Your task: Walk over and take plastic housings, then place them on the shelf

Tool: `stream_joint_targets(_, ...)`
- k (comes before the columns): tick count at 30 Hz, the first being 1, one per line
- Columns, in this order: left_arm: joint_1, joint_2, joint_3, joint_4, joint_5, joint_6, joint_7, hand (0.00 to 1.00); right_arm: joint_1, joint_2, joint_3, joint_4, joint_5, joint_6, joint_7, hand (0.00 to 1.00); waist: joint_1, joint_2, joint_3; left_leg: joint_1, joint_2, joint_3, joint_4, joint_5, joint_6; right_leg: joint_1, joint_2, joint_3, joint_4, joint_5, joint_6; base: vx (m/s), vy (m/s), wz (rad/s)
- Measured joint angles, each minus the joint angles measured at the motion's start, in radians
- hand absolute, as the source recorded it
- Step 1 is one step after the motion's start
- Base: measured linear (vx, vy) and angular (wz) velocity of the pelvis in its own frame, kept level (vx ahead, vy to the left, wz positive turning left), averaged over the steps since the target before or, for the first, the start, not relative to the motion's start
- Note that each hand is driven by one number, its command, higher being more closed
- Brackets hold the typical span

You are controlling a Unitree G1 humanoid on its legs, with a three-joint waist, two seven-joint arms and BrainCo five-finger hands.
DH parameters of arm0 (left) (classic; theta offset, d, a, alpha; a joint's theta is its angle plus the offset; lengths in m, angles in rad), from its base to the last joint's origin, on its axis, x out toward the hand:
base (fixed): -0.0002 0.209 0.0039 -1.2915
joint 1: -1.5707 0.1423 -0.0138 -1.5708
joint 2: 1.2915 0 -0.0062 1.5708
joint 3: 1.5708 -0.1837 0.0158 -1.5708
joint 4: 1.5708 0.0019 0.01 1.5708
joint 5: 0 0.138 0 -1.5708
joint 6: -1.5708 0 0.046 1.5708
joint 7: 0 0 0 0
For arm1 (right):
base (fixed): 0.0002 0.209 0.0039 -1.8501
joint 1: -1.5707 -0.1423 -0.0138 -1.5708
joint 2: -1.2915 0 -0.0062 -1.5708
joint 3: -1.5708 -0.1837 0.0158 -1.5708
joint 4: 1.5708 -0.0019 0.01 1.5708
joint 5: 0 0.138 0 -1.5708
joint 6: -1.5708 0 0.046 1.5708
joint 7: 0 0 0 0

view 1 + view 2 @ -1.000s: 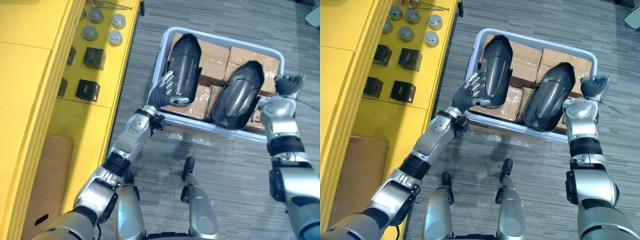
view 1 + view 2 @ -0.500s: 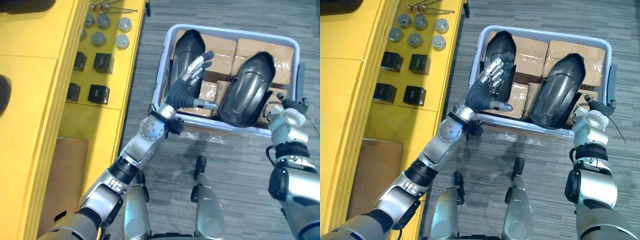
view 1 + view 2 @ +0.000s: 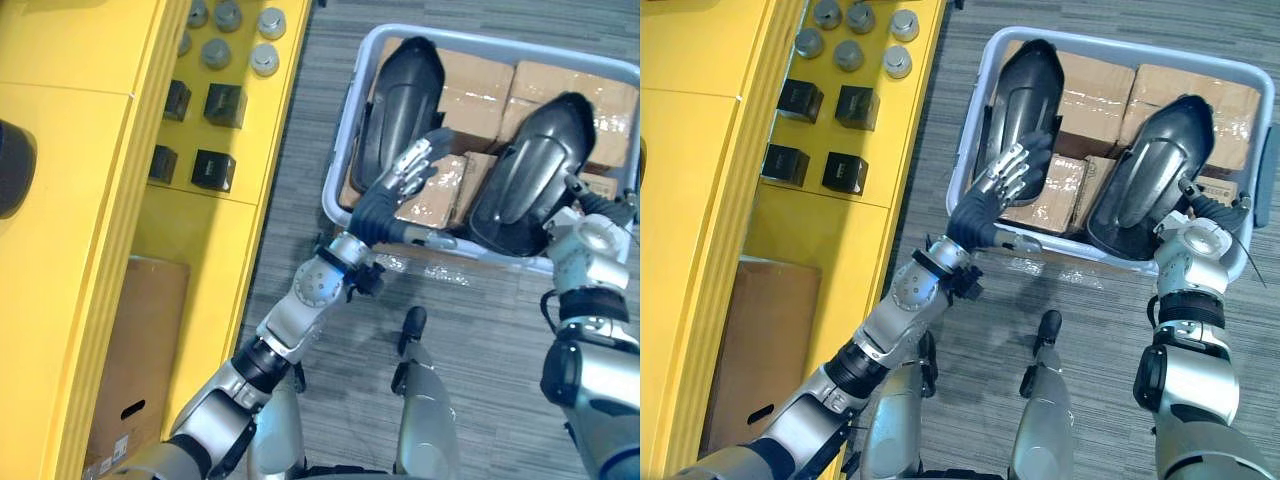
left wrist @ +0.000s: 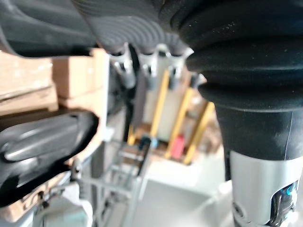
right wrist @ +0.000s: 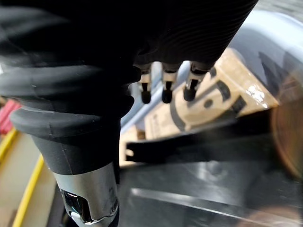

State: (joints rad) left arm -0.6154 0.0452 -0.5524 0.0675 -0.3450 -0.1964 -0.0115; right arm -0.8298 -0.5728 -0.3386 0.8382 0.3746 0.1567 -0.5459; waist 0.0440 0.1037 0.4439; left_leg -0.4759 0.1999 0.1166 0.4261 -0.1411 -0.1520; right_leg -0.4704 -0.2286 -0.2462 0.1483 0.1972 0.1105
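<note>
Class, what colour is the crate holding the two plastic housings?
Pale lavender-grey crate, clearest in the right eye view.

Crate [image 3: 970, 135] sits on the floor [image 3: 1090, 330] right of the shelf [image 3: 700, 150], with cardboard boxes [image 3: 1095, 85] inside and the left housing [image 3: 1020, 100] and right housing [image 3: 1150, 170] side by side on top. Left robot hand [image 3: 990, 200] is over the left housing's near end; right robot hand [image 3: 1205, 215] is at the right housing's near end. On the shelf, round caps [image 3: 848, 54] sit behind blocks [image 3: 856, 105].

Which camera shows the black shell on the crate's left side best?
The right eye view: the left housing lies whole on the cardboard boxes, the left hand at its near end. The left eye view shows nearly the same. In the left wrist view, a dark edge may be it.
</note>
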Motion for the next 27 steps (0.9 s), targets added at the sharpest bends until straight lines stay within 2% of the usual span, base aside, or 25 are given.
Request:
stream_joint_targets(3,0.031,-0.017,-0.002,-0.013,-0.013,-0.017,0.005,0.0,-0.003,-0.011,0.044,0.0,-0.04,0.004,0.0,0.0,0.007,0.002,0.0,-0.034,0.003,-0.007,0.02,-0.005,0.002,-0.025,-0.001,-0.001,0.014,-0.002,0.001,-0.06,0.006,0.01)
stream_joint_targets(5,0.042,-0.015,-0.005,-0.013,-0.037,-0.018,0.006,0.0,-0.011,-0.021,0.046,-0.001,-0.062,0.023,-0.004,0.0,0.014,0.002,0.0,-0.062,0.006,-0.013,0.037,-0.007,0.004,-0.049,-0.001,-0.002,0.028,-0.004,-0.001,-0.06,0.001,0.04)
stream_joint_targets(8,0.089,-0.013,-0.006,-0.013,-0.051,-0.019,0.007,0.0,-0.011,-0.045,0.046,0.0,-0.079,0.081,-0.024,0.0,0.032,0.002,0.0,-0.101,0.007,-0.032,0.062,-0.007,0.004,-0.076,-0.005,-0.018,0.051,-0.01,-0.006,-0.05,-0.003,0.09)
stream_joint_targets(9,0.1,-0.013,-0.006,-0.013,-0.052,-0.019,0.008,0.0,-0.011,-0.046,0.046,0.0,-0.088,0.09,-0.028,1.0,0.032,0.002,0.0,-0.106,0.006,-0.037,0.065,-0.007,0.004,-0.078,-0.006,-0.023,0.055,-0.012,-0.006,-0.03,0.0,0.16)
stream_joint_targets(14,0.166,-0.013,-0.006,-0.013,-0.13,-0.02,0.007,0.0,-0.012,-0.085,0.045,0.014,-0.095,0.162,-0.058,1.0,0.053,0.002,0.0,-0.133,-0.004,-0.058,0.075,-0.005,0.006,-0.093,-0.021,-0.037,0.081,-0.022,-0.005,-0.03,0.011,0.13)
stream_joint_targets(20,0.236,-0.013,0.004,-0.013,-0.197,-0.025,0.003,0.0,-0.009,-0.123,0.03,0.055,-0.11,0.255,-0.07,1.0,0.057,0.002,0.0,-0.157,-0.015,-0.07,0.074,0.002,0.009,-0.111,-0.032,-0.052,0.089,-0.022,-0.005,-0.01,0.008,0.08)
stream_joint_targets(22,0.256,-0.014,0.004,-0.013,-0.197,-0.033,0.002,0.0,-0.009,-0.121,0.017,0.073,-0.073,0.27,-0.067,1.0,0.06,0.002,0.0,-0.157,-0.017,-0.072,0.073,0.005,0.009,-0.111,-0.034,-0.053,0.089,-0.022,-0.005,0.0,0.0,0.0)
stream_joint_targets(27,0.274,-0.015,0.021,-0.014,-0.197,-0.058,0.002,0.0,0.004,-0.121,-0.015,0.1,-0.063,0.291,-0.067,1.0,0.075,0.002,0.0,-0.158,-0.021,-0.076,0.072,0.008,0.011,-0.109,-0.038,-0.057,0.091,-0.023,-0.005,-0.01,0.006,0.03)
